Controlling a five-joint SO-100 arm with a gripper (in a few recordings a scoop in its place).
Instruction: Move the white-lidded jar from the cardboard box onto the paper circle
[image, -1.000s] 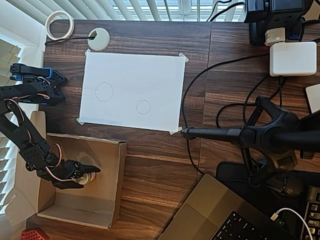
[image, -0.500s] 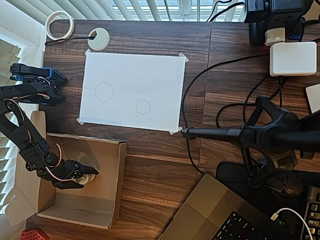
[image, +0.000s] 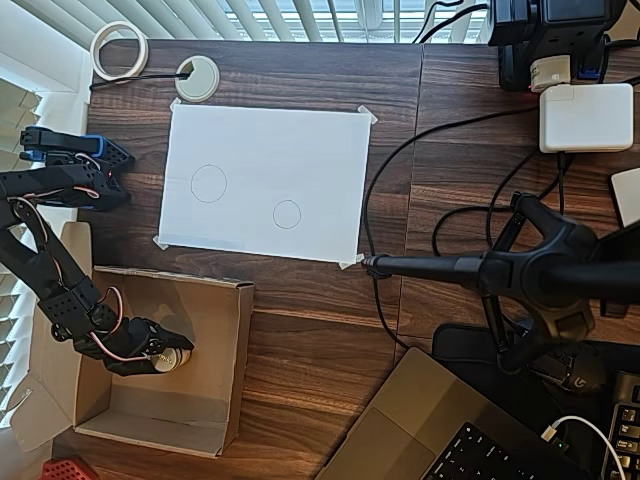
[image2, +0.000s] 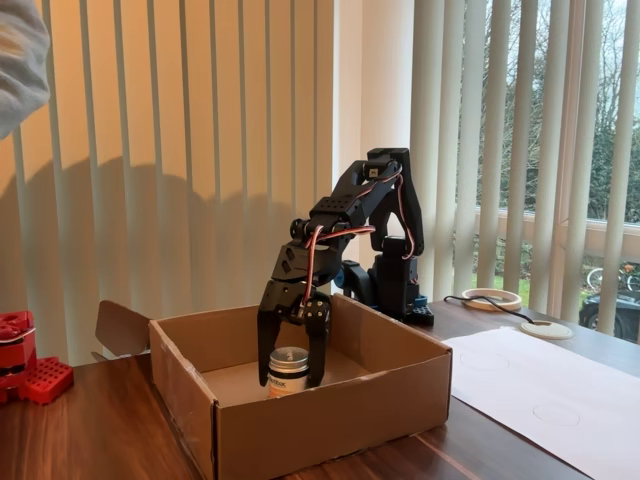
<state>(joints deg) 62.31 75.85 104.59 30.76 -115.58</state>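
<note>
**Daylight from the blinds, sharp above, backlit at the side**

In the overhead view, daylight enters through the blinds (image: 300, 18) along the top edge and blows out a white patch at the upper left. The white sheet (image: 262, 182) is bright and even, its pencil lines faint but legible. The dark table (image: 320, 330) shows soft sheen, no hard glare. Focus is crisp throughout. In the fixed view, the window (image2: 520, 140) backlights the scene: the arm (image2: 345, 240) reads nearly as a silhouette, the cardboard box (image2: 330, 415) interior is shaded, and a soft shadow falls across the warm-toned blinds.

One jar (image2: 288, 370), one cardboard box (image: 222, 400), two pencil circles (image: 287, 214) (one larger).
</note>
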